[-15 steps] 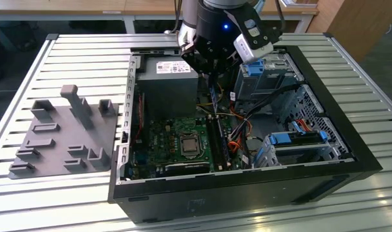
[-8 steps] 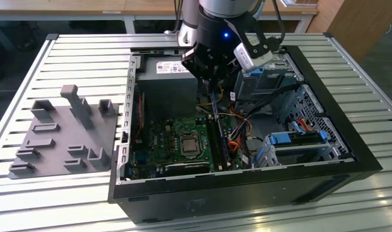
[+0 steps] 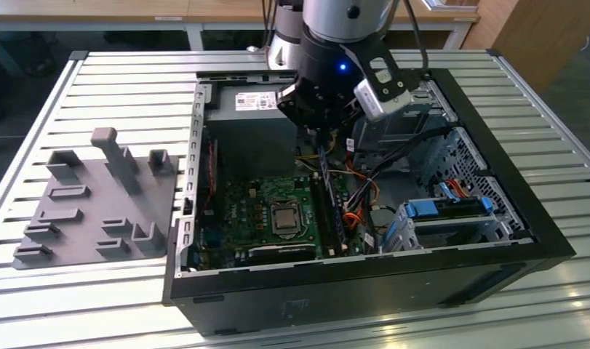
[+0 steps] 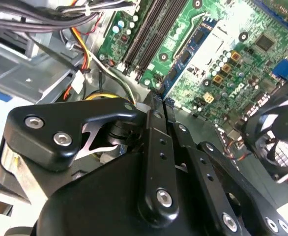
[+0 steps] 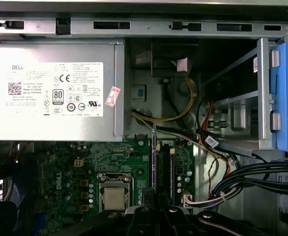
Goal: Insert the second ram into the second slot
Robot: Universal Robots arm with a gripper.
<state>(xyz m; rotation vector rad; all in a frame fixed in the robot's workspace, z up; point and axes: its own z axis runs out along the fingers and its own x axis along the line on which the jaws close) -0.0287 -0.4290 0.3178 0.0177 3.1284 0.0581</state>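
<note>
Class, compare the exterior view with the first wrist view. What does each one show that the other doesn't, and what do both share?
Exterior view: the grey peg tray lying on the slatted table, to the exterior view's left of the black computer case, and the arm hanging over the open case.
First wrist view: the memory stick seen edge-on, gripped in the pincer over the board.
Both: the power supply's white label, the green mainboard and the processor socket.
</note>
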